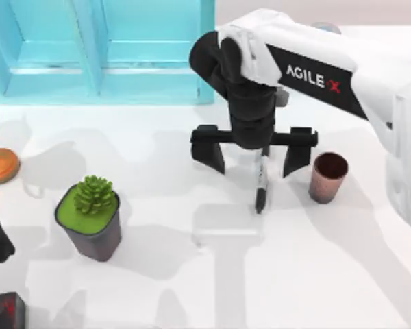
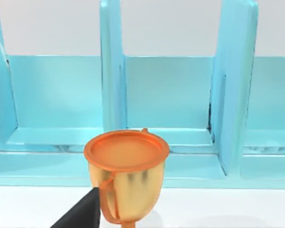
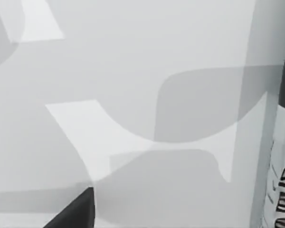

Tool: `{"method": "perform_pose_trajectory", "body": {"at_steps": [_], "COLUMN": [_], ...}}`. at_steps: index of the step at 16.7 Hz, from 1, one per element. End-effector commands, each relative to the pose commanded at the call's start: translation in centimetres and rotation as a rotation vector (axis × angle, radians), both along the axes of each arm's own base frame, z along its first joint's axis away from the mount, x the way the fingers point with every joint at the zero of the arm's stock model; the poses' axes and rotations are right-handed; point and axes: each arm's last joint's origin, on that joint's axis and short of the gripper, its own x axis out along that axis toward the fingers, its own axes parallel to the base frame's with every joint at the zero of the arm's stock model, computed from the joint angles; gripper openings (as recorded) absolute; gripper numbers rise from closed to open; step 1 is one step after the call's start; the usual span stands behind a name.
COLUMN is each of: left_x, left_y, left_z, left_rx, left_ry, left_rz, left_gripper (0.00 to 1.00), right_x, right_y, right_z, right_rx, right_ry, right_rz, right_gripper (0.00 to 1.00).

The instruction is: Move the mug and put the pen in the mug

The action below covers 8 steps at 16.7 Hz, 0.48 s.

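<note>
Tool-wise, we are hovering our right tool (image 1: 254,156), fingers spread wide, over the pen (image 1: 261,184) lying on the counter (image 1: 192,274); the mug (image 1: 328,176) is standing empty just right, so everything remains.

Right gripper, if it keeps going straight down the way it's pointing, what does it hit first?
Probably the pen, lying between the open fingers of the right gripper; below it the table. Depth is hard to judge.
</note>
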Motion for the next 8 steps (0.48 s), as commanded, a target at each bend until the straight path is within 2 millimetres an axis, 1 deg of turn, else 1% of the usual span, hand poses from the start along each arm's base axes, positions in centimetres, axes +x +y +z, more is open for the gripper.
{"method": "perform_pose_trajectory", "body": {"at_steps": [8], "left_x": [0.0], "left_y": [0.0], "left_z": [0.0], "left_rx": [0.0], "left_ry": [0.0], "left_rz": [0.0], "left_gripper": [1.0], "right_x": [0.0], "right_y": [0.0], "right_z": [0.0], "right_rx": [0.0], "right_ry": [0.0], "right_rz": [0.0], "right_gripper": [0.17]}}
